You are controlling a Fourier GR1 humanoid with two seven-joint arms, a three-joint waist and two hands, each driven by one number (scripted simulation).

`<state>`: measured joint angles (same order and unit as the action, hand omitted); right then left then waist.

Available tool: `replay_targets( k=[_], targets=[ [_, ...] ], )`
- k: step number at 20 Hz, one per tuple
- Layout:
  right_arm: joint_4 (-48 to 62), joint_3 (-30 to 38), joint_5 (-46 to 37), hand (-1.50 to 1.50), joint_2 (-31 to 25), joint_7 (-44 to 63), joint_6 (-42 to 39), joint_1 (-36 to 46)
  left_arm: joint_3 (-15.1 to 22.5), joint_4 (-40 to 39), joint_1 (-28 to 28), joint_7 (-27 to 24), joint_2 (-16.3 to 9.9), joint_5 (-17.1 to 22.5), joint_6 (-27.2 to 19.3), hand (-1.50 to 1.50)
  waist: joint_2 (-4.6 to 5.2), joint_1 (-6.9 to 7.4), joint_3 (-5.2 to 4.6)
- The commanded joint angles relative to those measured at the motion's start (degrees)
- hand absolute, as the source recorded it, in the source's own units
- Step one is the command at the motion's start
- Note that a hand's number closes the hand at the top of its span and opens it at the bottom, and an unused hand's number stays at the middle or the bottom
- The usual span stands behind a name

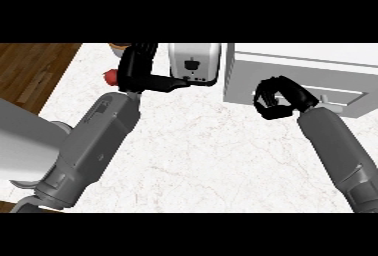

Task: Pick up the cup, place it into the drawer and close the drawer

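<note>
One small red object (pixel 109 76), which may be the cup though too little of it shows to be sure, peeks out at the outer edge of the left hand (pixel 137 70), mostly hidden behind it; whether the two touch cannot be told. The left hand is held with its fingers straight and pointing away from the robot, thumb spread out toward the inner side, closed round nothing. Just beside that thumb, on the inner side, stands a silver toaster (pixel 194 62), its dark lever facing the robot. Beyond the fingertips, a sliver of a brown rim (pixel 118 46) shows at the far edge of the view.

The right hand (pixel 277 102) is well apart from the red object, on the other side of the toaster. Its fingers are curled in toward the thumb, with the pale surface behind showing through the gap. It hovers at the front of a white drawer unit (pixel 295 65), whose handle (pixel 334 107) lies just to the hand's outer side. Both grey forearms cross the white marble counter (pixel 207 160), with wooden floor (pixel 33 70) beyond the left arm.
</note>
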<state>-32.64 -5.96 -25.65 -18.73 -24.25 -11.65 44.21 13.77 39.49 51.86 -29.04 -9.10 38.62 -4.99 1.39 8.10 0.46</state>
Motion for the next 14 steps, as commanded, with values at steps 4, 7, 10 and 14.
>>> replay_targets(
  k=[4, 7, 10, 14],
  targets=[
    [4.8, 6.4, 2.5, 1.50, -5.1, 4.1, 1.7, 9.6, 0.7, 2.6, -2.1, 0.8, -2.0, 0.0, 3.2, -1.50, 1.22, 3.17, -0.19],
    [3.8, 7.2, 3.6, 1.50, -5.9, 4.3, 1.0, 9.8, 0.7, 3.0, -3.6, 1.3, -2.7, 0.5, 4.7, -1.50, 1.19, 3.83, -0.25],
    [2.9, 7.7, 4.7, 1.50, -7.5, 4.7, -1.5, 9.9, 1.1, 3.7, -3.1, 1.0, -2.1, 0.1, 4.3, -1.50, 1.31, 3.92, -0.23],
    [1.5, 8.3, 5.9, 1.50, -8.2, 4.1, -2.9, 8.8, 1.0, 4.4, -4.4, 1.1, -2.4, 0.7, 5.8, -1.50, 1.33, 4.36, -0.25]
  ],
)
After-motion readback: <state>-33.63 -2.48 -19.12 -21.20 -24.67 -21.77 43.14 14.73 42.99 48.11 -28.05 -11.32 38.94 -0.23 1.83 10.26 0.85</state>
